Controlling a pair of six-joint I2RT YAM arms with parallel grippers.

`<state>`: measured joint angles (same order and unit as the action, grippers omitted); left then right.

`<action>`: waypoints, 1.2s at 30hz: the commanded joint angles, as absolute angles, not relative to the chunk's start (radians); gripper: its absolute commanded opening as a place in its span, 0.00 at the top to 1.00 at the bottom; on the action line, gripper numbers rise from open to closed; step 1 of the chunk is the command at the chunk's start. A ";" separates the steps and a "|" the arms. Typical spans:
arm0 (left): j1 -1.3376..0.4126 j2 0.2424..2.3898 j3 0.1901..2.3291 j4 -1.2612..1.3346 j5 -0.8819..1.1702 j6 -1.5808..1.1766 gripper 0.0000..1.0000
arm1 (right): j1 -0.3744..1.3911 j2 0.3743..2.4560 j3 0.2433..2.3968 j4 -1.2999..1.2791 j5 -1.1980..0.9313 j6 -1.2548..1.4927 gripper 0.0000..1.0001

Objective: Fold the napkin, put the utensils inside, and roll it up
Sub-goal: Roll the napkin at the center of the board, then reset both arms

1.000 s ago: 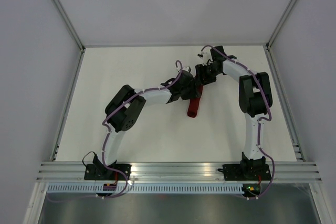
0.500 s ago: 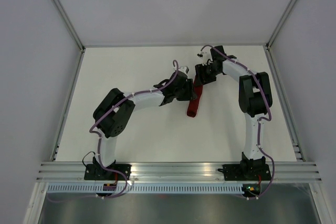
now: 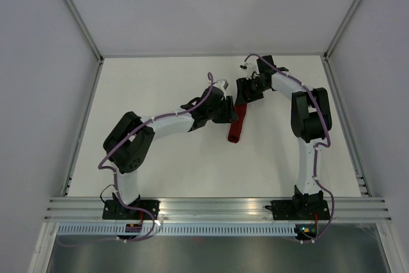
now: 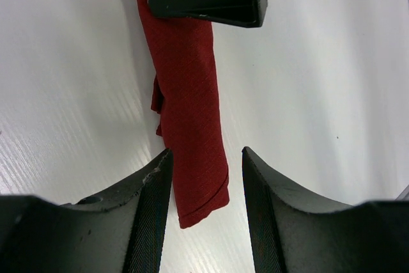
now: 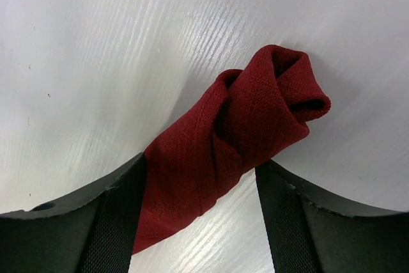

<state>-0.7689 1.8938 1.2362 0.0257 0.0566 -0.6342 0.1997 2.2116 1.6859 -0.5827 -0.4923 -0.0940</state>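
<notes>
Napkin (image 3: 236,123), rolled into a maroon tube, lies on the table (image 3: 160,81); I see my left gripper (image 4: 206,153) raised, half-spread above it, and my right gripper (image 5: 202,161) angled down, spread wide around its end.

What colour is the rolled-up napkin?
The napkin is plain dark red, with no pattern; the right wrist view shows it best.

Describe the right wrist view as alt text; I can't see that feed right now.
A rolled dark red napkin lies diagonally on the white table between the right gripper's black fingers, its curled end toward the upper right. The jaws stand apart, with bare table showing between the roll and one finger.
</notes>
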 commanded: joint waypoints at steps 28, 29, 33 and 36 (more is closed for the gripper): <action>-0.683 1.196 0.996 -0.129 0.066 -0.370 0.42 | -0.103 1.481 1.422 -0.603 -0.652 -0.116 0.07; -0.677 1.159 0.964 -0.136 0.057 -0.365 0.39 | -0.112 1.413 1.399 -0.620 -0.643 -0.129 0.07; -0.666 0.991 0.865 -0.153 0.035 -0.364 0.30 | -0.133 1.240 1.273 -0.623 -0.543 -0.156 0.05; -0.664 0.876 0.818 -0.175 0.025 -0.361 0.23 | -0.133 1.125 1.180 -0.606 -0.486 -0.146 0.02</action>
